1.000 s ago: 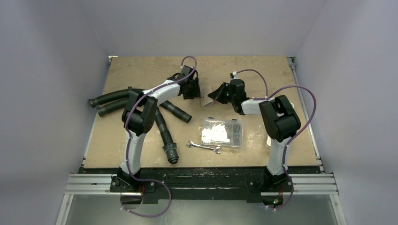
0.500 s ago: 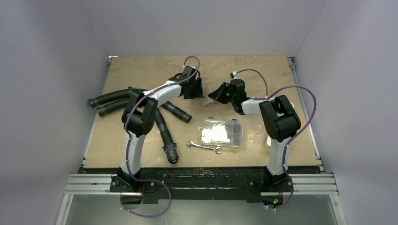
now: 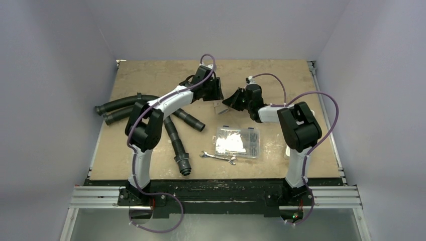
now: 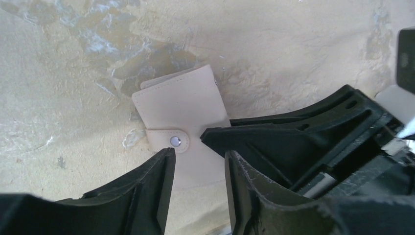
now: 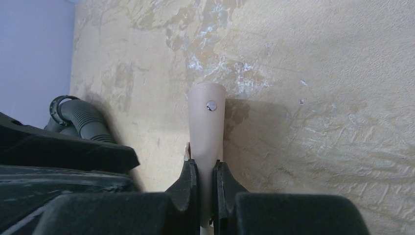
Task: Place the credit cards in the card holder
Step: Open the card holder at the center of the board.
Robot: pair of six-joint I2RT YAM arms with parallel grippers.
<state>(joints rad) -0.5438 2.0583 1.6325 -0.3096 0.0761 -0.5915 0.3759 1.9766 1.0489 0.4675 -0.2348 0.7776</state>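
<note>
Credit cards show in none of the three views, so none can be counted as stowed, and the task looks barely begun. On the wide tan chipboard table (image 3: 150, 80) lie several black ribbed hoses (image 3: 177, 145) on the left. A clear plastic compartment box (image 3: 237, 142) sits near the middle with a small silver spanner (image 3: 218, 157) just in front of it, and none of these belongs to the task. Beyond the box, at the far middle of the table, both arms meet over the small tan stitched-leather card holder (image 4: 178, 110). The right gripper (image 5: 205, 169) has its fingers clenched on the holder, a narrow tan strip of it standing out between them. Whether the holder rests on the board or is raised off it I cannot tell. The left gripper (image 4: 198, 159) hangs just beside it with its fingers parted, the holder showing through the gap, and nothing visibly pinched. The holder's strap is fastened across its face by a round metal snap stud (image 4: 174, 142), so the holder reads as closed. By my judgement everything of substance is left. The strap must be undone, the holder opened and steadied, the credit cards found and picked up, and each slid into it.
</note>
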